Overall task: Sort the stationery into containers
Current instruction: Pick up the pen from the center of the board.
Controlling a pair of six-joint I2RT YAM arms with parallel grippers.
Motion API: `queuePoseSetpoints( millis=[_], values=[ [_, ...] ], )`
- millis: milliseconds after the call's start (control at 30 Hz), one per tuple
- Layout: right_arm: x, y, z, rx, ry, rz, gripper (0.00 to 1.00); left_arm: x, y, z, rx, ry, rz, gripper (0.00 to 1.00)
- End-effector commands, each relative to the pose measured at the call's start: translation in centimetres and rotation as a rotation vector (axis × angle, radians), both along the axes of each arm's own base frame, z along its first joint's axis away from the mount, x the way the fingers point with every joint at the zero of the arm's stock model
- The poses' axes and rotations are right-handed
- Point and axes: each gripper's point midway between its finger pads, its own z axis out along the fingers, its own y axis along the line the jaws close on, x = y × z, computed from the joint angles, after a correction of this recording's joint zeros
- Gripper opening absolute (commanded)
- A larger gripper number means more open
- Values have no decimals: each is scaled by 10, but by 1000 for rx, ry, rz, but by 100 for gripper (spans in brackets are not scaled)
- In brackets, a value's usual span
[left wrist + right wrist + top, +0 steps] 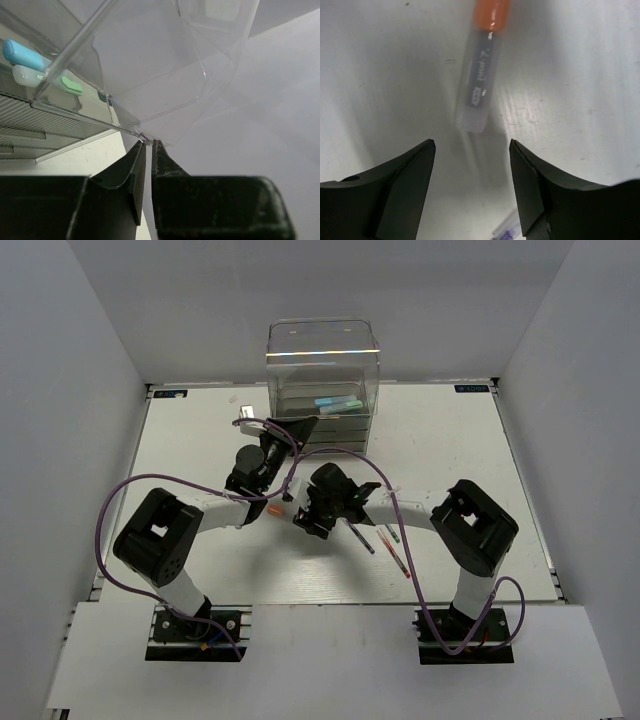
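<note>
The left end effector point(148, 145) stood narrow, pinched on the thin clear lip of a drawer point(125, 127) of the organiser point(320, 370). A blue marker point(22, 54) and a mint marker point(30, 77) lay inside, ahead and left of its fingers. The right end effector point(471, 145) hung wide over the counter point(380, 60), with the orange marker point(482, 75) just ahead of the gap and untouched. Thin pens point(365, 538) lay to its right. The step in hand looked like picking the orange marker. The next move called for advancing until the barrel sat between the fingers, then closing.
</note>
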Motion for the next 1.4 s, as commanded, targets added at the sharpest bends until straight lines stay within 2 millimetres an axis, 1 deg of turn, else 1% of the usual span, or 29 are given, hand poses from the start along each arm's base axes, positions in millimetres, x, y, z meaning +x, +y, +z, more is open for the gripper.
queuePoseSetpoints(
  millis=[0,133,167,333,367,400,433,500,533,567,667,700,1000,1033,1067,1200,1267,1300,1333,1367],
  values=[
    [24,17,19,57,-101,-55,67,-6,3,28,-41,-79,1,0],
    [25,21,27,85,-107,-53,67,-7,4,31,-47,-88,1,0],
    [21,22,27,95,-98,-39,67,-5,3,27,-42,-80,1,0],
    [10,26,26,107,-77,11,67,-5,7,35,-63,-104,20,0],
    [10,26,24,105,-74,12,69,-5,7,35,-63,-104,20,0],
    [9,26,24,107,-70,21,69,-2,7,31,-60,-95,29,0],
    [7,28,25,110,-69,26,69,-3,7,33,-65,-103,29,0],
    [5,30,21,105,-66,38,72,-1,12,35,-71,-112,38,0],
    [5,32,23,109,-69,41,74,0,13,35,-73,-111,47,0],
    [3,34,19,102,-68,45,75,0,13,35,-73,-111,47,0],
    [10,40,22,105,-87,28,75,1,12,34,-73,-111,47,0],
    [10,40,16,97,-76,26,75,1,12,34,-73,-111,47,0],
    [17,48,12,99,-82,11,75,1,16,38,-87,-124,65,1],
    [17,47,10,95,-80,10,75,3,15,34,-82,-116,65,1],
    [17,48,9,95,-80,12,75,3,15,34,-82,-116,65,1],
    [16,48,6,89,-70,16,68,3,17,36,-89,-123,74,1],
    [13,48,3,88,-59,30,62,3,17,36,-89,-123,74,1],
    [12,48,2,85,-55,35,58,3,17,38,-94,-130,74,3],
    [11,47,-1,80,-50,36,49,3,17,38,-94,-130,74,3],
    [10,46,-2,74,-43,41,44,3,17,38,-94,-130,74,3]
  ],
)
